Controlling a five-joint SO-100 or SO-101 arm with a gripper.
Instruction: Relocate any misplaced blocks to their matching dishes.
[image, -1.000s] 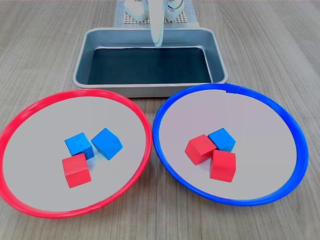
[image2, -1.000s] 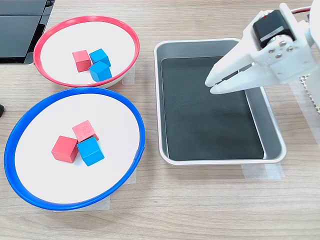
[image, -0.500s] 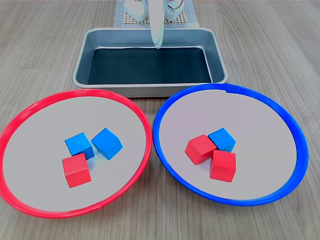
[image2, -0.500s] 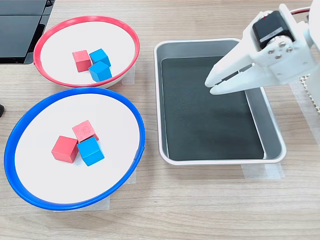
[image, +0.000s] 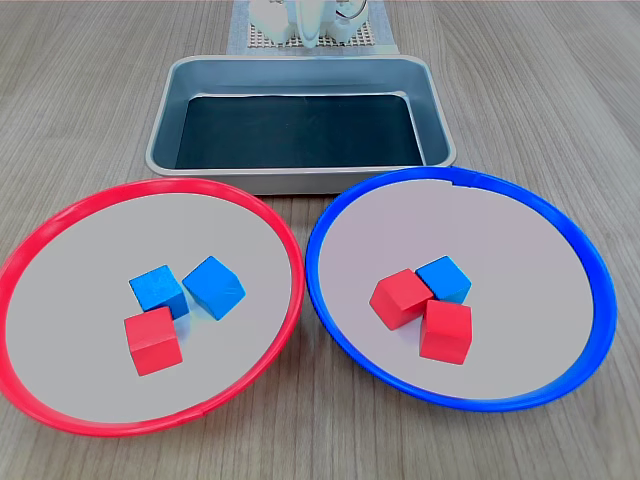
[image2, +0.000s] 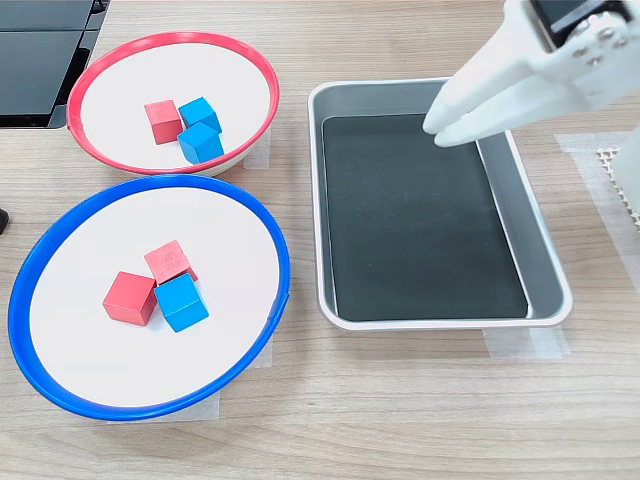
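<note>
Over the metal tray (image2: 545, 290), the fingers (image2: 470, 105), pressed together and empty, have lifted higher than before.

My arm (image2: 560, 60) is cut off by the second exterior view's top and right edges, and in the first exterior view only my gripper (image: 310, 20) tip shows.

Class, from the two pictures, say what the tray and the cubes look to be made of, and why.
Tray: likely brushed metal, with a dull grey sheen and rolled rim; its dark floor looks matte. Red cube and blue cube: probably painted wood or plastic, smooth and faintly glossy.
</note>
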